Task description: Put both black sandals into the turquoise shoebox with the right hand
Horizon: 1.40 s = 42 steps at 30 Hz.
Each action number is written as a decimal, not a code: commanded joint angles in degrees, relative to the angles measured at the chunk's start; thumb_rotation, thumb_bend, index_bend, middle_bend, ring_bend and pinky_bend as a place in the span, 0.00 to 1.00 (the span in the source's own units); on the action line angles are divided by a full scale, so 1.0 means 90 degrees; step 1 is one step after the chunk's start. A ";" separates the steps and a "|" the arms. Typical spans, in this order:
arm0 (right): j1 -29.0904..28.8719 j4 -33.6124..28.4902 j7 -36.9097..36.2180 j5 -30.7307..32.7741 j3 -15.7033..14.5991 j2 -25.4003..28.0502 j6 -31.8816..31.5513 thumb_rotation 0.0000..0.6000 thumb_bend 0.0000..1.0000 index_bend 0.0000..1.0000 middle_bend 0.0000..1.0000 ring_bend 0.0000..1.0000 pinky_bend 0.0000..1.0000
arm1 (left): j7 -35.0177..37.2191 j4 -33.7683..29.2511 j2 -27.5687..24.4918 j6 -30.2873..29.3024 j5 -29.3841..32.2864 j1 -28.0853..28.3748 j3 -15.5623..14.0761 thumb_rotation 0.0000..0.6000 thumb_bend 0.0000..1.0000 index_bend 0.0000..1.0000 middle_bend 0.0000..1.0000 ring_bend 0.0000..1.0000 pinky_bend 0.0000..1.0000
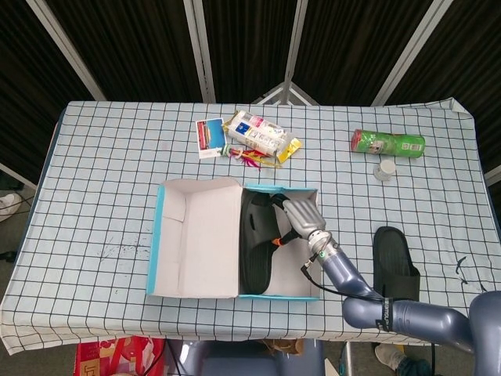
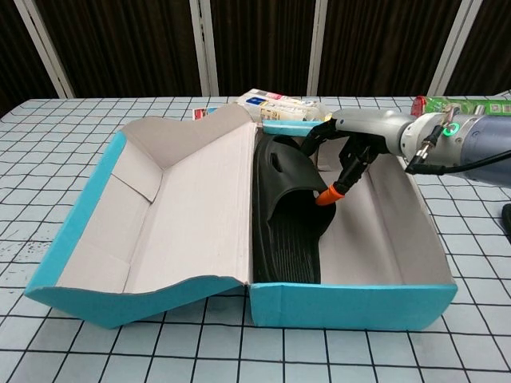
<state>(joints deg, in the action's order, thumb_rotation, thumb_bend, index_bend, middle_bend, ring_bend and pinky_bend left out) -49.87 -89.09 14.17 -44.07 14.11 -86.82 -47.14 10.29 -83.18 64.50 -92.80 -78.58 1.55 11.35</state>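
A table covered with a checked cloth point(image 1: 102, 172) was seen, and on it the turquoise shoebox point(image 1: 235, 295) was placed near the front edge, its lid point(image 1: 196, 235) folded open to the left. In the chest view the box point(image 2: 351, 307) filled most of the frame. One black sandal point(image 1: 254, 247) was laid inside the box along its left side, next to the lid hinge; its ribbed sole point(image 2: 286, 251) was shown in the chest view. The second black sandal point(image 1: 393, 262) was left on the cloth to the right of the box, well apart from it. The right hand point(image 1: 300, 220) was held inside the box over the strap end of the first sandal, with its fingers point(image 2: 345, 171) curled downward, an orange tip touching or just above the sandal; whether the sandal was actually gripped cannot be told. The left hand was not seen. Farther back, a green can point(image 1: 387, 142), a snack packet point(image 1: 255, 133) and a small card point(image 1: 209, 137) were laid.
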 commanded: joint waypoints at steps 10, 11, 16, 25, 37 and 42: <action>-0.0356 -0.0397 0.0930 0.1311 -0.0044 0.0141 -0.0517 1.00 0.34 0.28 0.19 0.73 0.52 | 0.0025 -0.0010 -0.0014 -0.0005 -0.0001 -0.0008 0.0000 1.00 0.37 0.15 0.06 0.03 0.13; -0.0370 -0.0410 0.0951 0.1356 -0.0027 0.0133 -0.0566 1.00 0.34 0.28 0.19 0.73 0.52 | 0.0031 -0.0010 -0.0016 -0.0008 0.0000 -0.0010 0.0002 1.00 0.37 0.15 0.06 0.03 0.13; -0.0400 -0.0446 0.0989 0.1480 0.0037 0.0098 -0.0763 1.00 0.34 0.28 0.19 0.73 0.52 | 0.0063 0.0001 -0.0022 -0.0022 0.0002 -0.0021 0.0005 1.00 0.37 0.15 0.06 0.03 0.13; -0.0450 -0.0720 0.1238 0.1803 0.0048 0.0285 -0.0962 1.00 0.34 0.25 0.18 0.73 0.52 | 0.0055 0.0000 -0.0023 -0.0014 0.0003 -0.0016 0.0006 1.00 0.37 0.15 0.06 0.03 0.13; -0.0480 -0.1989 0.1610 0.2163 0.0333 0.1251 -0.1595 1.00 0.34 0.25 0.17 0.73 0.53 | 0.0137 0.0005 -0.0040 -0.0032 0.0029 -0.0039 0.0025 1.00 0.37 0.15 0.06 0.03 0.13; -0.0185 -0.2764 0.1496 0.2102 0.0543 0.2111 -0.2039 1.00 0.34 0.24 0.17 0.73 0.57 | 0.0203 -0.0004 -0.0065 -0.0053 0.0025 -0.0063 0.0024 1.00 0.37 0.15 0.06 0.03 0.13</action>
<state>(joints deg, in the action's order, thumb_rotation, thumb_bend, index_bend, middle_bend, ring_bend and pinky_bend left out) -53.17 -110.55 28.03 -25.01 17.84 -71.82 -63.18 12.10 -83.19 63.93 -93.26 -78.36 0.99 11.57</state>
